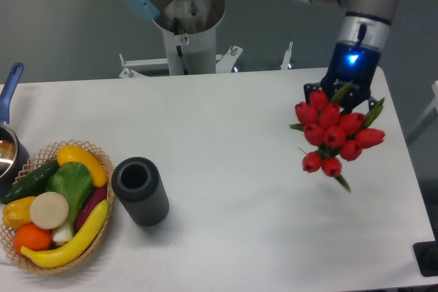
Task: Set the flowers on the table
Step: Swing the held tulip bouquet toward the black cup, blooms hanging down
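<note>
Above table (226, 135), far right: flowers (333, 135) clamped in gripper (340, 95).
Held aloft, blooms toward camera; vase (140, 191) near left.

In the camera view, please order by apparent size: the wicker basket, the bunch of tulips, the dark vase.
1. Wicker basket, largest.
2. Tulips, though they hang nearer the camera, so unsure.
3. Dark vase, smallest.

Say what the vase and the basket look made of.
Vase: dark grey, matte, ribbed wall, likely plastic or rubber, though the look leaves it open. Basket: tan woven strands along the rim, apparently wicker, unglossed.
</note>
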Controlling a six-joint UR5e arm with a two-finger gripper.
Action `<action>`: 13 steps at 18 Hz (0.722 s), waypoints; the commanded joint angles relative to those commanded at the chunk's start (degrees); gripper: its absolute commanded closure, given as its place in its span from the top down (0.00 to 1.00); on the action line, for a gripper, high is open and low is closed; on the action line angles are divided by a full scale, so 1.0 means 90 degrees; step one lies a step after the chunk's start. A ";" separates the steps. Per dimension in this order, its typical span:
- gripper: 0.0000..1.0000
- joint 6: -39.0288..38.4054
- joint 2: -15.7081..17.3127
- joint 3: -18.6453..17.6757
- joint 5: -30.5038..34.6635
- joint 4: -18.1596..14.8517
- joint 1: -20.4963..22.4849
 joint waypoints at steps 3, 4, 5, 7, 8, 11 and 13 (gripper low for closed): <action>0.38 0.0272 -0.0117 0.0010 0.0908 -0.0058 -0.0342; 0.38 0.0399 -0.0137 -0.0009 0.1162 -0.0078 -0.0420; 0.38 0.0449 -0.0156 -0.0029 0.1407 -0.0098 -0.0469; 0.38 0.0459 -0.0244 -0.0010 0.1769 -0.0185 -0.0635; 0.38 0.0459 -0.0283 -0.0019 0.1925 -0.0205 -0.0694; 0.38 0.0459 -0.0429 -0.0010 0.2442 -0.0244 -0.0879; 0.38 0.0478 -0.0575 0.0029 0.2959 -0.0264 -0.1035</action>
